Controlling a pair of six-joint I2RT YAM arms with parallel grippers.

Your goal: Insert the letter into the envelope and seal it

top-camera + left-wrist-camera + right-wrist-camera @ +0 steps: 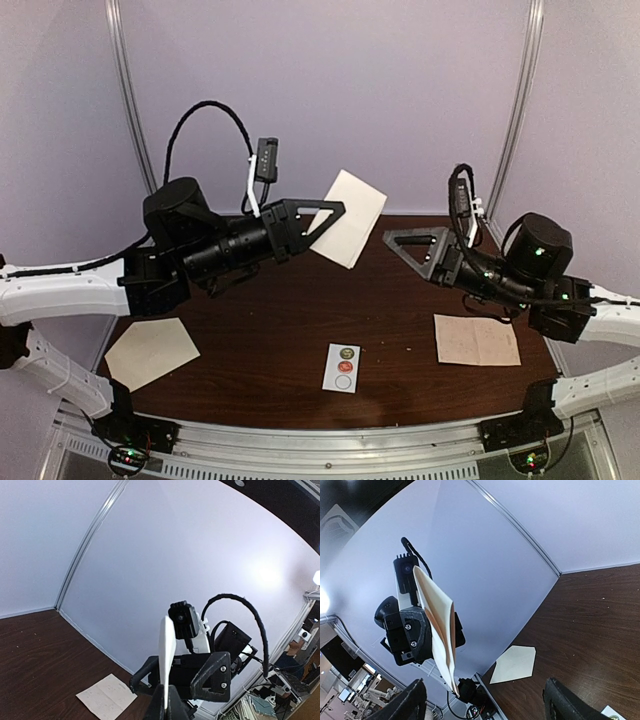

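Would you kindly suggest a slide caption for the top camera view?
A folded cream paper held above the table by the left gripper; right gripper open nearby.

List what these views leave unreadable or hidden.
1. Held paper: left wrist shows it edge-on; top view, the left gripper covers one corner; envelope or folded sheet, unclear.
2. Sticker card: top view, designs too small.
3. Creased sheet: top view, any writing too small.
4. Right gripper: right wrist, fingers cut by bottom edge.

Noting matt cream paper envelope [150,352] with triangular flap, creased matt pinkish paper sheet [477,340], smooth dark-brown wood-grain table [270,320].
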